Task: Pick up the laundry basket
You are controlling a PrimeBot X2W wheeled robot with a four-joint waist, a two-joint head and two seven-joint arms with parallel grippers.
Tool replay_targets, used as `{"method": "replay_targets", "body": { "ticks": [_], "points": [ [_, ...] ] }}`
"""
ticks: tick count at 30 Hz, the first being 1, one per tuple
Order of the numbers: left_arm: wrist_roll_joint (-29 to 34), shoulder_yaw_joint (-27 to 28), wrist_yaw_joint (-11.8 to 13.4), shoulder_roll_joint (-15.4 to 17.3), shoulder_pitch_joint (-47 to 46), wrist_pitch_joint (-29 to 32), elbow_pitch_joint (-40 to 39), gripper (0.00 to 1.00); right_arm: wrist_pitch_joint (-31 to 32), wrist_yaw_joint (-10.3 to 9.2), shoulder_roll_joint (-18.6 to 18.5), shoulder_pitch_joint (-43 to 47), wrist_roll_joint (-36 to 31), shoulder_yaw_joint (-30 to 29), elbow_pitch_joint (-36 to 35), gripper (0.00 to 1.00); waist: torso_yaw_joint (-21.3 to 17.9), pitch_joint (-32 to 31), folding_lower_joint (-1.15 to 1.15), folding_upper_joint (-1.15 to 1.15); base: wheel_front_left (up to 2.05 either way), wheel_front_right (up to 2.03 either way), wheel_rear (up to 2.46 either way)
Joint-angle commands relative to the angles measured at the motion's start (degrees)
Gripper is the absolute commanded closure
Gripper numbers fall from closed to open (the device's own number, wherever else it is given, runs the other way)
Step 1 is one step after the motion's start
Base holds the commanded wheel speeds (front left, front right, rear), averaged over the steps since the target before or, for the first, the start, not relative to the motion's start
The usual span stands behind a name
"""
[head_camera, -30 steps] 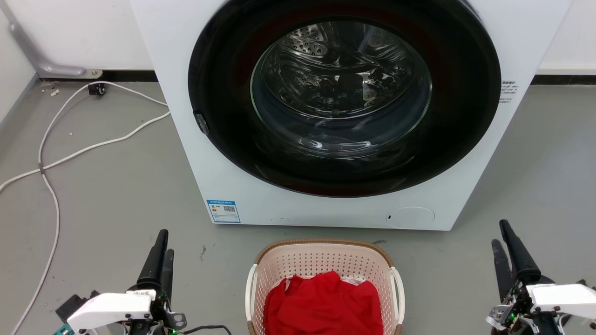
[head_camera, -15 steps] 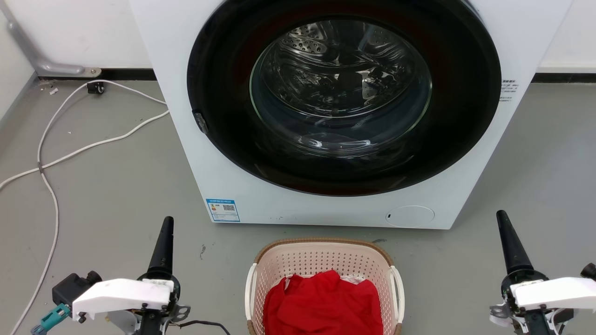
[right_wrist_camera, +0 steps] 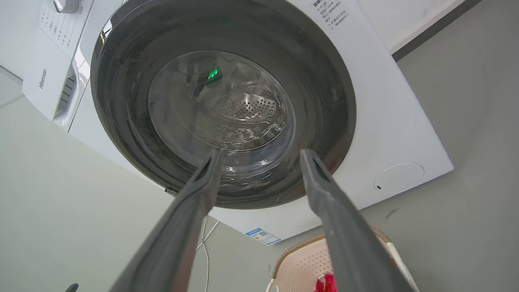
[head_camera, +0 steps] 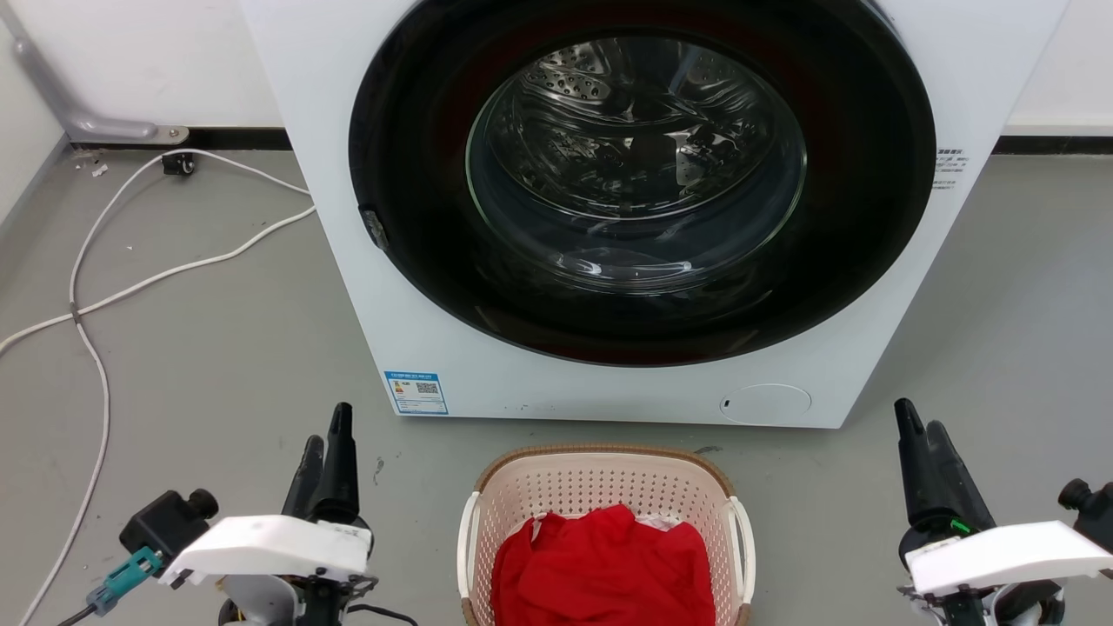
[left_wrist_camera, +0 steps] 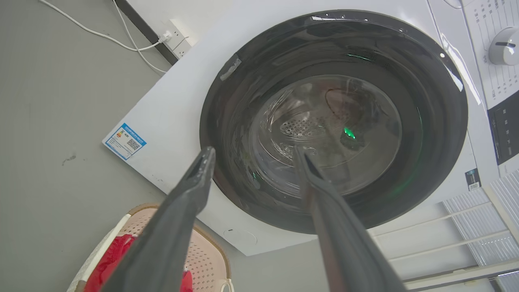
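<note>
1. My left tool [head_camera: 326, 428]: fingers parted with a clear gap, gripping nothing. It sits left of the laundry basket [head_camera: 600, 454], apart from it.
2. My right tool [head_camera: 917, 416]: also parted and empty, well to the basket's right, no contact.
3. The laundry basket stands upright on the grey floor [head_camera: 217, 348] between my two tools, near the washing machine [head_camera: 304, 130] front but clear of it.
4. Contents: a red cloth [head_camera: 604, 565] heaped inside.
5. A white cable [head_camera: 91, 348] trails across the floor's left side.
</note>
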Motion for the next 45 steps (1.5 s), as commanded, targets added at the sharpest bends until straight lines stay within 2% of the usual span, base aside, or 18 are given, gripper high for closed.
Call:
{"method": "replay_targets", "body": {
  "ticks": [1,22,45],
  "points": [
    [2.0,-0.5,0.3,0.2,-0.1,-0.6,-1.1,0.00,-0.5,0.01,-0.2,-0.1,-2.3,0.2,-1.3,0.00,0.0,0.0,0.00,0.00,0.00,0.00,0.00],
    [19.5,-4.0,2.9,0.3,0.9,-4.4,-3.1,0.00,-4.3,0.01,-0.2,1.7,-19.8,1.5,-5.0,0.00,0.0,0.1,0.00,0.00,0.00,0.00,0.00],
    [32.4,-5.9,4.9,0.3,2.1,-7.7,-4.8,0.00,-7.6,0.01,-0.2,3.4,-33.6,2.3,-7.8,0.00,-0.1,0.0,0.00,0.00,0.00,0.00,0.00]
  ]
}}
